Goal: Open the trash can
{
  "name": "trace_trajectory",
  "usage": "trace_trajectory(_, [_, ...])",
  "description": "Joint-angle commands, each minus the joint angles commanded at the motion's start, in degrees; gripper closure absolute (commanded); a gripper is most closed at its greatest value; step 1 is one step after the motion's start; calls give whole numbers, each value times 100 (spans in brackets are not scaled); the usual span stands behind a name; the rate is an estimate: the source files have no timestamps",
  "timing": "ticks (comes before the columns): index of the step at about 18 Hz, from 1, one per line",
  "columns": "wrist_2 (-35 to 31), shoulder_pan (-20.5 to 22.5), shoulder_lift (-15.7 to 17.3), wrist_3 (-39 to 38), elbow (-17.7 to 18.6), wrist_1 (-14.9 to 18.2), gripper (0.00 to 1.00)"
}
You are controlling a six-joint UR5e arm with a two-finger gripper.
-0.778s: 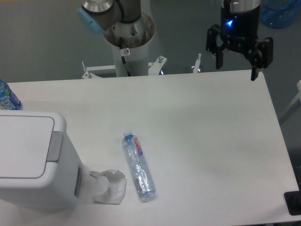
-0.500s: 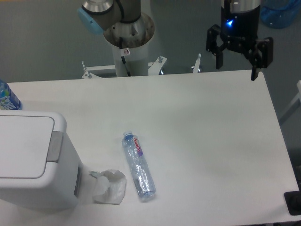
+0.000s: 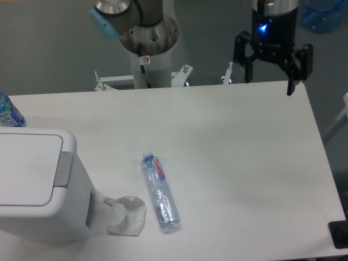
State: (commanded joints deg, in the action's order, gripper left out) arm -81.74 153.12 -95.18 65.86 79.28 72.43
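The trash can (image 3: pixel 32 185) is a large white boxy bin at the front left of the table, its flat lid down and a grey push tab (image 3: pixel 64 169) on its right rim. My gripper (image 3: pixel 269 86) hangs high over the table's far right edge, far from the bin. Its two black fingers (image 3: pixel 292 76) are spread wide and it is open with nothing between them.
A clear plastic bottle (image 3: pixel 160 192) lies on its side just right of the bin. A crumpled white tissue (image 3: pixel 126 215) rests by the bin's front corner. Another bottle (image 3: pixel 8 113) peeks in at the left edge. The arm's base (image 3: pixel 148 43) stands behind the table.
The gripper has shifted slightly to the left. Its fingers stay spread. Nothing on the table has moved.
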Motion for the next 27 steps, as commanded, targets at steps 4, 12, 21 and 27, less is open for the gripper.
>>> trace_trajectory(4, [403, -387, -123, -1545, 44, -615, 0])
trace_trajectory(12, [580, -853, -149, -2895, 642, -1442, 0])
trace_trajectory(21, [694, -1802, -668, -4377, 448, -1968, 0])
trace_trajectory(27, [694, -2145, -809, -4723, 510, -2057, 0])
